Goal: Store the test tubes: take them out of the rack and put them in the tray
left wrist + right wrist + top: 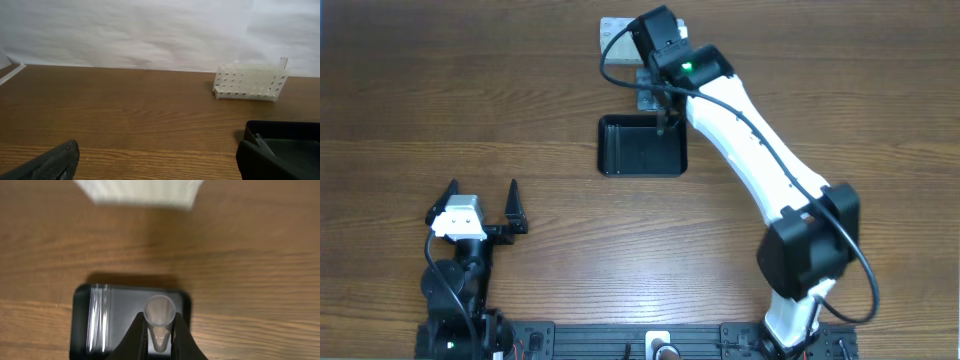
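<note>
As the right end effector (159,332) clamps it, tube (159,313) overhangs tray (127,302)

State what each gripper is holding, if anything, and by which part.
The right gripper clamps a test tube just below its open mouth, over the tray. The left gripper holds nothing.

A brown, wood-grained tabletop (470,100) carries everything, its grain running side to side. Beyond its far edge, the left wrist view shows a plain white wall (125,30), faintly creased. A pale strip (11,70) slants along the tabletop's far left corner. A black rail (600,335) lies along the near edge.
</note>
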`<state>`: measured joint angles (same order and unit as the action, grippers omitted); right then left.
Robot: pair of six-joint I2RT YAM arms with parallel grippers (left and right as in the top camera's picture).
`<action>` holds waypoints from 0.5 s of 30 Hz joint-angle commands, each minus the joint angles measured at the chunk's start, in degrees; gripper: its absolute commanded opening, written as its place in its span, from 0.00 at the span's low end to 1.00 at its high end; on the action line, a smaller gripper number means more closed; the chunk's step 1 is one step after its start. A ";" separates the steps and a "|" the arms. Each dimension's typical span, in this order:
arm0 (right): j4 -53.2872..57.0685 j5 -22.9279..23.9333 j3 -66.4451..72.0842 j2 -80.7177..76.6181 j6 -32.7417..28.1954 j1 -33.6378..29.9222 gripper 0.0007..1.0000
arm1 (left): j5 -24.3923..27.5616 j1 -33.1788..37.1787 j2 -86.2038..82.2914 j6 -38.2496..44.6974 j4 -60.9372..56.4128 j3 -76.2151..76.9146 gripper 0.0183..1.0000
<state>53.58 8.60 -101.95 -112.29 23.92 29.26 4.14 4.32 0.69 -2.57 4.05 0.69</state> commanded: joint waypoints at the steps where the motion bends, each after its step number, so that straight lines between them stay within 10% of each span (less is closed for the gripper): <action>1: -1.11 -4.46 0.57 -5.20 2.01 0.42 0.05 | 0.74 0.35 -0.31 0.44 0.02 -0.35 1.00; 15: -0.98 -6.88 0.57 -12.94 3.96 0.68 0.07 | 0.74 0.35 -0.28 0.44 0.02 -0.35 1.00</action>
<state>52.47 2.37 -101.78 -123.61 26.63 29.30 4.14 4.32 0.69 -2.57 4.05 0.69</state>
